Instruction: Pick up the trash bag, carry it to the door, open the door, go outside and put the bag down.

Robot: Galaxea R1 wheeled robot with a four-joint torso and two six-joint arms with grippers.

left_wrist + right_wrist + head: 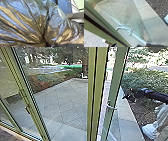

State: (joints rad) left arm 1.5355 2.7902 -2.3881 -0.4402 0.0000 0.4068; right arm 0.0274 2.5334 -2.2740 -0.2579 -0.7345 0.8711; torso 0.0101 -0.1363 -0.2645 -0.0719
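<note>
The left pincer [46, 44] held the trash bag [37, 22], the right pincer [126, 45] was impossible to judge, and the door [115, 92], seemingly mid-opening, needed a wider swing.

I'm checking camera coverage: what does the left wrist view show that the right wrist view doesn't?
Left wrist view: a shiny, crumpled plastic trash bag and a flat blue surface.

Right wrist view: a green door frame, a curved silvery handle, pale paving slabs and dark speckled ground.

Both: a black shape at the picture's edge that I cannot name.
</note>
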